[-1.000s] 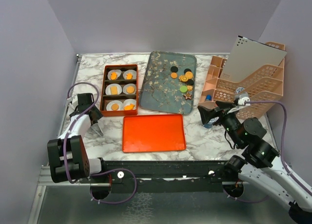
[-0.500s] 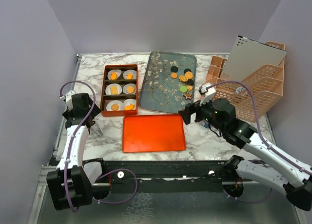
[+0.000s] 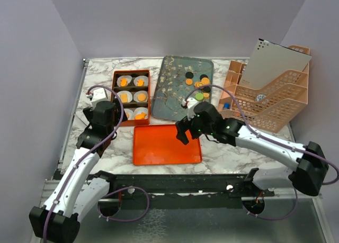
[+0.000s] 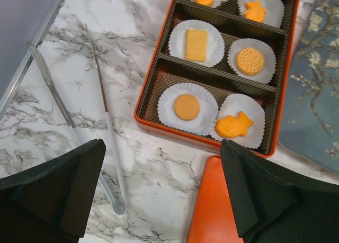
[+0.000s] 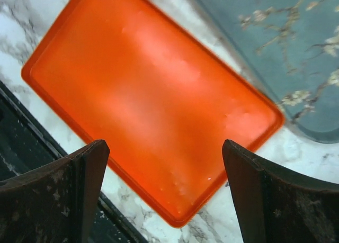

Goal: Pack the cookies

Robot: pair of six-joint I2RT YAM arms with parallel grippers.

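Loose cookies (image 3: 199,85), mostly orange with a few black and one green, lie at the right end of a blue-grey floral tray (image 3: 169,97). An orange box (image 3: 112,97) holds six white liners, each with an orange cookie (image 4: 186,106). My left gripper (image 3: 107,125) is open and empty, hovering over the marble just below the box's near left corner (image 4: 175,133). My right gripper (image 3: 181,134) is open and empty above the flat orange lid (image 5: 153,95), near its right part. The lid also shows in the top view (image 3: 167,143).
Metal tongs (image 4: 108,132) lie on the marble left of the box. A pink plastic rack (image 3: 267,97) with a white perforated sheet stands at the right. The tray's edge (image 5: 286,42) lies just beyond the lid. The table's dark front rail (image 5: 32,147) is close.
Both arms have swung inward. The left gripper moved from the table's left edge to beside the box. The right gripper moved from near the rack to above the orange lid.
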